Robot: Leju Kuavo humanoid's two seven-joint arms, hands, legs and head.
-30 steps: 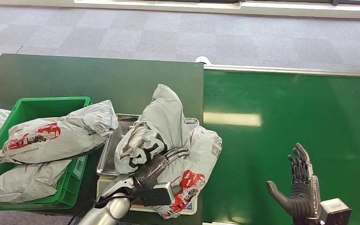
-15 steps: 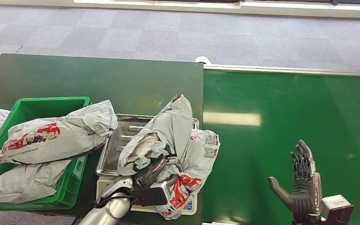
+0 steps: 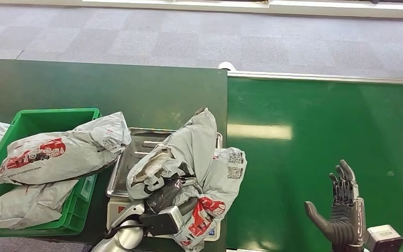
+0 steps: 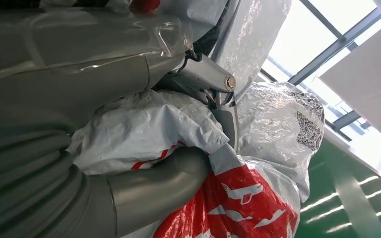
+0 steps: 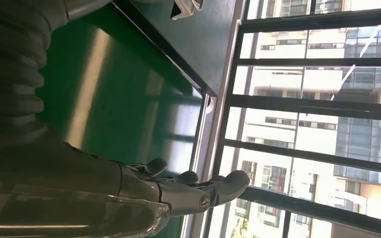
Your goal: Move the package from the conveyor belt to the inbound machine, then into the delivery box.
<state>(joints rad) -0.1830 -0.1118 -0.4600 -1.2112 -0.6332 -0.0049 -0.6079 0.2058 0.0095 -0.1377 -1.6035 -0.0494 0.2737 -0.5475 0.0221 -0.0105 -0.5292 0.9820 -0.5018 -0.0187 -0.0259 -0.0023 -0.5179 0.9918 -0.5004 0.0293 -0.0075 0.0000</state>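
Left robot hand point(image 3: 163, 195) gripping package point(image 3: 199, 157), green conveyor belt point(image 3: 320, 136), grey floor point(image 3: 189, 37)

Package point(image 3: 189, 157) sags lower over the metal tray point(image 3: 131, 157) than a second ago; its peak drops from upper centre toward mid-frame and leans right. Left hand point(image 3: 163, 194), gripping the bag, slips down toward the bottom edge. Right hand point(image 3: 342, 212) drifts slightly lower right.

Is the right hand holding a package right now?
No, the right hand is open above the bare green belt, holding nothing.
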